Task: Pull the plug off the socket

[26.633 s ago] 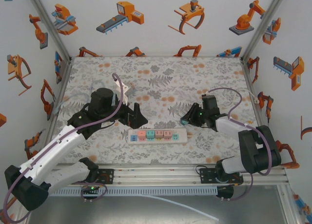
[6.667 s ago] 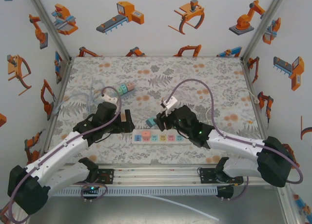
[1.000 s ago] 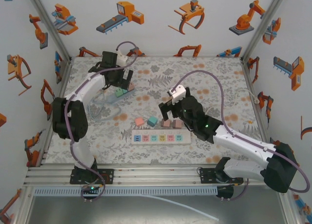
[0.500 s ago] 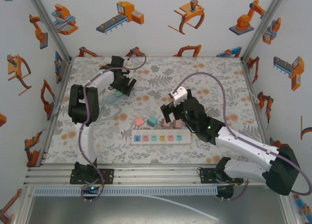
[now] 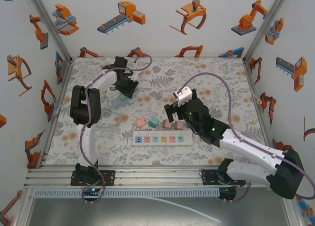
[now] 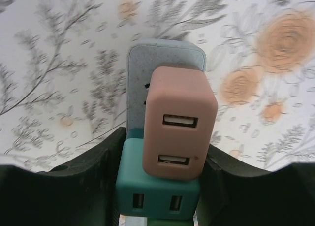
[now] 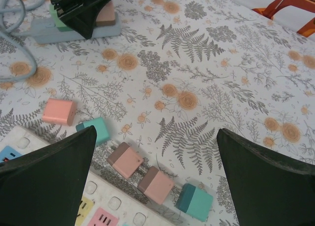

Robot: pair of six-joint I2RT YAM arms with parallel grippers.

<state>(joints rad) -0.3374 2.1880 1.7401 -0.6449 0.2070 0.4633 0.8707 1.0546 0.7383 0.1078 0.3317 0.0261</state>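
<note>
A small grey-blue socket strip point(image 6: 165, 51) lies at the far left of the table point(image 5: 118, 102). Three plugs stand in it: a pink plug point(image 6: 179, 122), a teal plug point(image 6: 157, 186) and a green plug point(image 7: 55, 14). My left gripper point(image 6: 162, 152) reaches down over the strip point(image 5: 127, 87), and its black fingers point(image 6: 74, 186) press on both sides of the teal plug. My right gripper point(image 7: 156, 137) hovers wide open, holding nothing, above loose plugs in the middle of the table point(image 5: 176, 115).
A white power strip point(image 5: 162, 138) with coloured sockets lies near the front. Several loose pink and teal plugs point(image 7: 125, 159) sit just behind it. A pale cable point(image 7: 15, 39) runs left from the small strip. Printed walls enclose the table.
The left gripper's jaws have closed from wide open onto the teal plug, after settling lower over the small strip. The right gripper drifted slightly to the left and opened wide.
</note>
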